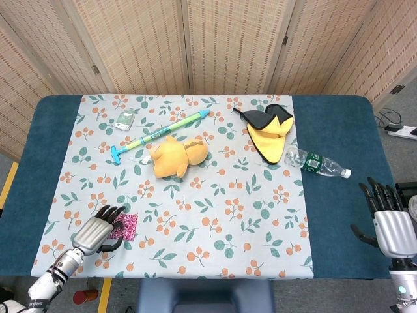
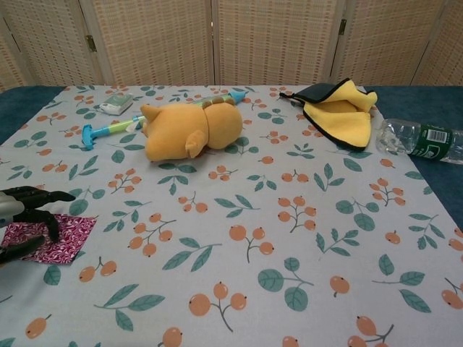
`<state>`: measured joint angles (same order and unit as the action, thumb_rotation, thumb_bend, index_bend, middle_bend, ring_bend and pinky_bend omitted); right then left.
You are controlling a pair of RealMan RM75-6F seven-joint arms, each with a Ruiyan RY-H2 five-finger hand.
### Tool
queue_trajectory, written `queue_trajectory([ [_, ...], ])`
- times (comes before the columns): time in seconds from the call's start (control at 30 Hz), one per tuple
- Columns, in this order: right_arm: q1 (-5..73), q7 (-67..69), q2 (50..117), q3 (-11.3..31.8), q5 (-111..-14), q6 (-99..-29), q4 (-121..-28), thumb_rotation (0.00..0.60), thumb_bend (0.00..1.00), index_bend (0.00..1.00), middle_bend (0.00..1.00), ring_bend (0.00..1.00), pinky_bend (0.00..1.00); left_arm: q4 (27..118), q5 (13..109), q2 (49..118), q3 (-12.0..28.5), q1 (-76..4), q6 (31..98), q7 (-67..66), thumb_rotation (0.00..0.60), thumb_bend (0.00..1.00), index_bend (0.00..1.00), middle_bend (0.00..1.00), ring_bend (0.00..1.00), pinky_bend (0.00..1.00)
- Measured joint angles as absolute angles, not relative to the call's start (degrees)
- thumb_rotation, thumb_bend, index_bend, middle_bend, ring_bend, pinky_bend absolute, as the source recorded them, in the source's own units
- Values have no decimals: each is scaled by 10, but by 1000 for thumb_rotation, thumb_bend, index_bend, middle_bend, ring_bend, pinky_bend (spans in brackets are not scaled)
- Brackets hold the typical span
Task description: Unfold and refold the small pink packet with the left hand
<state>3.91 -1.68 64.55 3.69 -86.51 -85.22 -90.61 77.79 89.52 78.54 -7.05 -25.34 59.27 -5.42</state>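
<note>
The small pink packet [image 1: 124, 226] [image 2: 56, 237] lies flat on the floral cloth near the table's front left edge. My left hand [image 1: 96, 229] [image 2: 22, 217] is down at the packet's left side, fingers spread and reaching over its left part, holding nothing. A fingertip [image 2: 55, 236] hangs over the packet; whether it touches cannot be told. My right hand [image 1: 389, 222] stays at the far right front of the table, fingers straight and apart, holding nothing. The chest view does not show it.
An orange plush toy [image 1: 177, 156] lies mid-table with a green and blue stick [image 1: 159, 134] behind it. A small green-white packet [image 1: 126, 119] sits at the back left. A yellow and black cloth [image 1: 270, 132] and a plastic bottle [image 1: 316, 163] lie on the right.
</note>
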Motion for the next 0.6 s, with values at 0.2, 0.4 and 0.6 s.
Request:
queue_trajectory([
  [0.2,39,-18,645,37,-866,-853,-908,600,251,0,0,0,0,772,893,780,-73,-248,595,-45,112,528,362,0,0,0],
  [0.4,38,-17,645,36,-867,-855,-907,600,251,0,0,0,0,773,889,774,-73,-242,599,-45,108,527,363,0,0,0],
  [0.6,37,-14,646,35,-867,-858,-905,600,251,0,0,0,0,773,883,772,-72,-240,595,-46,110,528,358,0,0,0],
])
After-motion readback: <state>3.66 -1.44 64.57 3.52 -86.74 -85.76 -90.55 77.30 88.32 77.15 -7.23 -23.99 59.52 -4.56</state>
